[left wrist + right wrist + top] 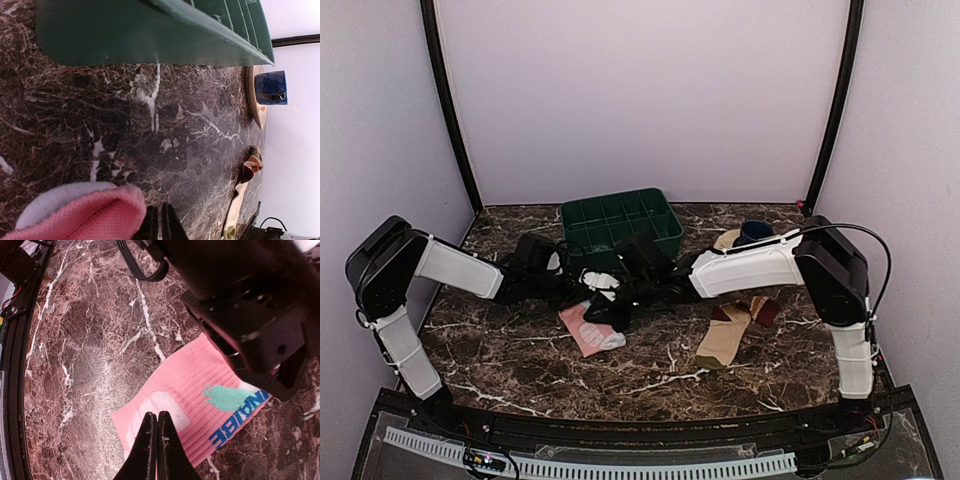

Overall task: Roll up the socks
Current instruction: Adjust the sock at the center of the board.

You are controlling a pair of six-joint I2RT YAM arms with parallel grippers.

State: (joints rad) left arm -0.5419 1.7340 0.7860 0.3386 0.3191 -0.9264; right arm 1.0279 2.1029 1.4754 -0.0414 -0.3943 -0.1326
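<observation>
- Top external view: the left arm (455, 268) and right arm (750, 268) reach inward and meet. The pink sock (588, 330) lies flat on the marble surface (500, 350), directly beneath the left gripper (585, 303) and right gripper (616, 325). The tan sock (725, 338) lies well apart, out beyond the right gripper's outer side.
- Left wrist view: the left gripper's fingers are pressed together. Pink fabric humps up right against one side of them. Whether any fabric is pinched cannot be told.
- Right wrist view: the right gripper is fully closed, with its tips on the sock's white patch (160, 407). No fabric shows between them. The left gripper's black body sits just ahead, over the teal-marked end.
- Judgement: rolling the pink sock looks barely begun. The next move calls for catching one end and turning it over itself while the other gripper pins the sock.
</observation>
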